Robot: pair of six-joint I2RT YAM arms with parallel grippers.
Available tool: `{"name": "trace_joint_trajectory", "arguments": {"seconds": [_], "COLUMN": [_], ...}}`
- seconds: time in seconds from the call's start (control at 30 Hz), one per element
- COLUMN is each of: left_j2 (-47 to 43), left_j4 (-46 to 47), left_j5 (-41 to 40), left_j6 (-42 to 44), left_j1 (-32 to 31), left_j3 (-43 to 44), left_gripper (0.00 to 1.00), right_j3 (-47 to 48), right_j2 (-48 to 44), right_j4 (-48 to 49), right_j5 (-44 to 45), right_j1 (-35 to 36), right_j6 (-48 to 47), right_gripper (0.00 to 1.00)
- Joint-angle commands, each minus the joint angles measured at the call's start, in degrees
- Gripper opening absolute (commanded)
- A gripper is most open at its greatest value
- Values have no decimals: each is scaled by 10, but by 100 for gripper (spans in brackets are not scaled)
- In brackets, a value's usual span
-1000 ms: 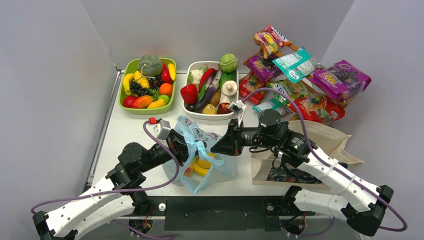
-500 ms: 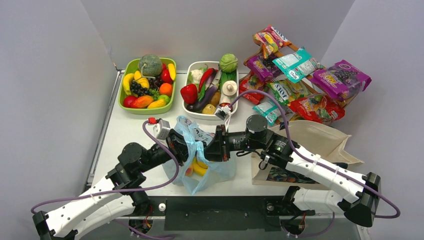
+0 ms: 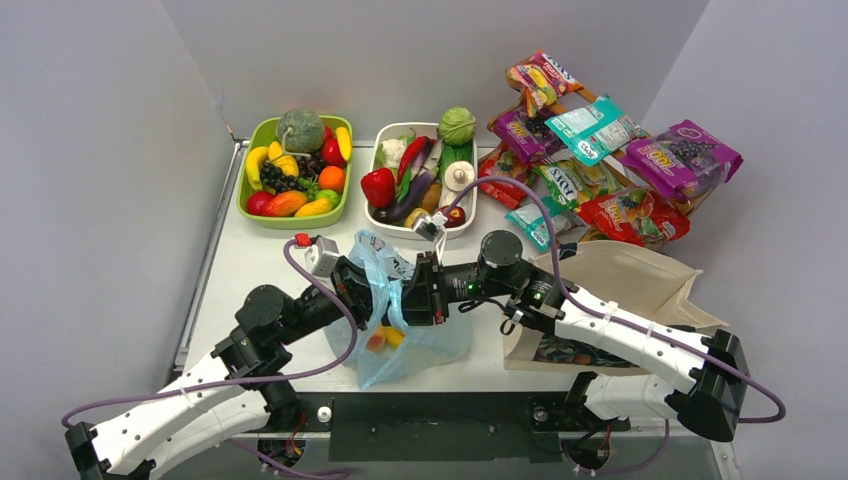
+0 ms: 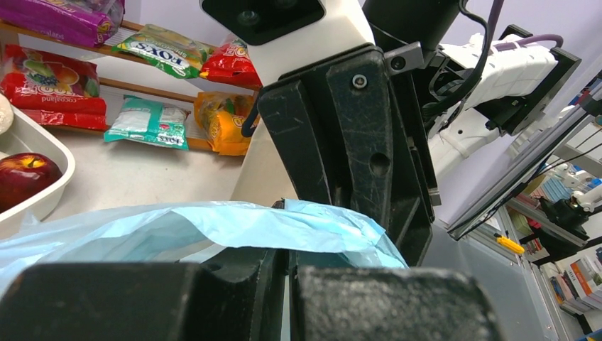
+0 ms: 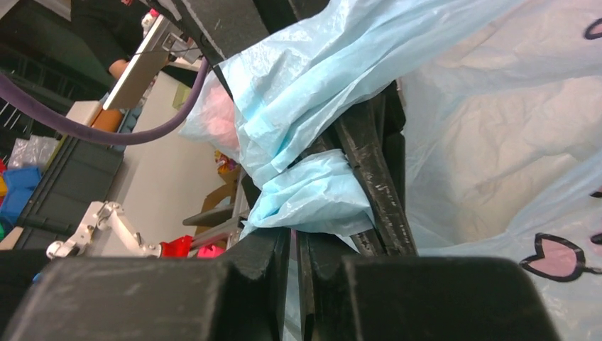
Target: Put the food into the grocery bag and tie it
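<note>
Nose to nose, left gripper [image 3: 368, 288] clamped on the light-blue grocery bag [image 3: 425, 342] at its bunched top, right gripper [image 3: 412, 292] at that plastic just beside it, yellow-orange toy fruit [image 3: 386, 338] inside.

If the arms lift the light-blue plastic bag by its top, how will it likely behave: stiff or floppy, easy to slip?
Probably floppy: the grocery bag is thin, crinkled film that sags around the toy fruit. It may slip, since only the left gripper holds the bunched top. The load looks light.
</note>
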Motion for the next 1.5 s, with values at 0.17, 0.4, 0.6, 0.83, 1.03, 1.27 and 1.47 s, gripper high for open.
{"name": "trace_joint_trajectory", "arguments": {"seconds": [0.17, 0.4, 0.6, 0.83, 1.03, 1.27, 1.47], "left_j2": [-8, -1, 1, -7, -9, -8, -15], "left_j4": [35, 39, 35, 24, 25, 28, 27], "left_j5": [10, 5, -5, -33, -57, -68, -71], "left_j6": [-7, -20, -24, -17, -14, -14, -13], "left_j1": [-4, -6, -9, -9, -9, -9, -9], "left_j3": [13, 14, 13, 5, -3, -6, -10], "left_gripper": [0, 0, 0, 0, 0, 0, 0], "right_j3": [-1, 2, 8, 13, 6, 5, -5], "right_j2": [-19, -17, -13, -10, -5, 20, 14], "right_j4": [28, 55, 42, -8, 8, 45, 54], "right_j5": [-33, 18, 82, 182, 262, 320, 402], "right_j1": [16, 17, 21, 38, 75, 110, 128], "right_j6": [-21, 5, 5, -4, 1, 12, 21], "right_gripper": [11, 26, 40, 41, 48, 50, 49]}}
